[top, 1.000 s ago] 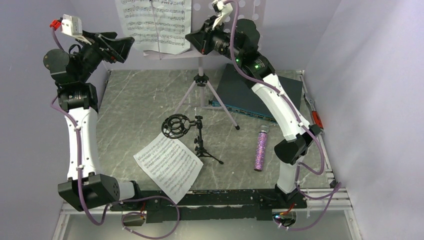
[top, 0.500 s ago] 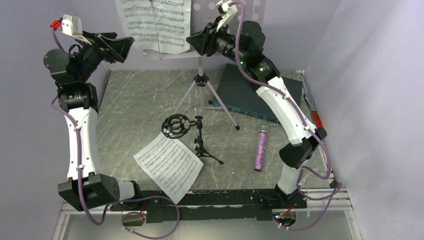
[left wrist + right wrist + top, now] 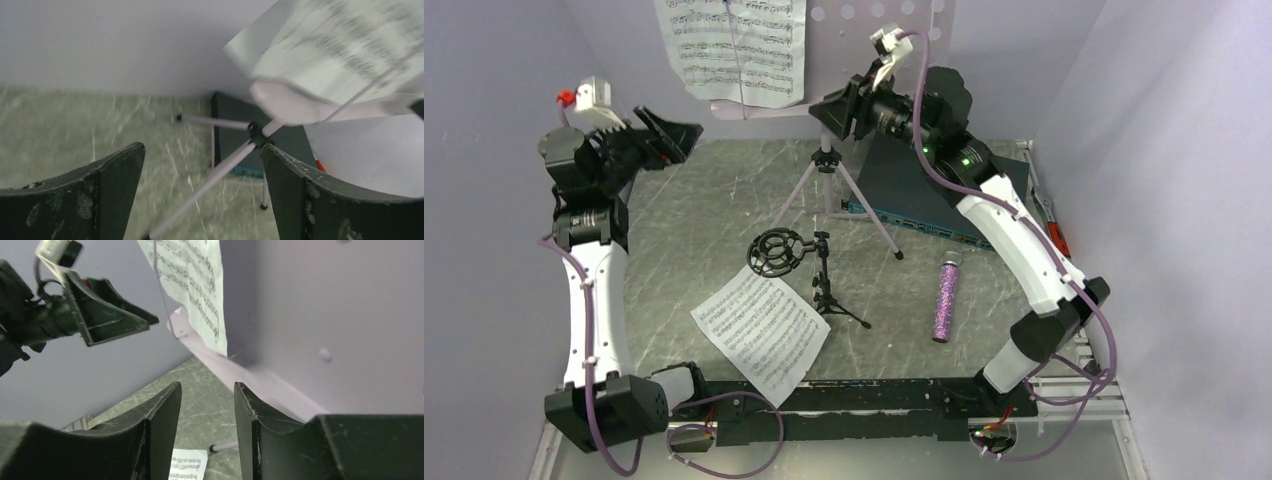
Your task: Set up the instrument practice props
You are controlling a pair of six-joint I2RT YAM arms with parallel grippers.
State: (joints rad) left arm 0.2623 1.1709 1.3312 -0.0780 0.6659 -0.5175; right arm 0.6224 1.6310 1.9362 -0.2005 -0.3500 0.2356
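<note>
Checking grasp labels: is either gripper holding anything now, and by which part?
Nothing is held. The left gripper is wide open, and the right gripper has parted jaws with only air between them. Neither grips the pale lilac perforated music stand close by.

Place: robot laboratory test cell, built as a tabletop booth.
Enclosure: plain pale lilac wall panels (image 3: 1144, 150) standing along the far, left and right edges of the tabletop.
Surface: grey stone-patterned tabletop (image 3: 704, 200).
Machinery: two white-and-black jointed robot arms, left arm (image 3: 594, 300) and right arm (image 3: 1014, 240), bolted to a black mounting rail (image 3: 874, 400) along the near edge.
Wiring: exposed purple cables (image 3: 1104, 330) looped along both arms; a green indicator light (image 3: 965, 158) lit on the right arm.
Frame: silver metal rails (image 3: 1079, 385) at the near right corner.
Staging: pale lilac perforated music stand on a tripod (image 3: 826, 160) at the far edge; white printed sheet-music page (image 3: 764, 330) lying flat near the near edge.
</note>
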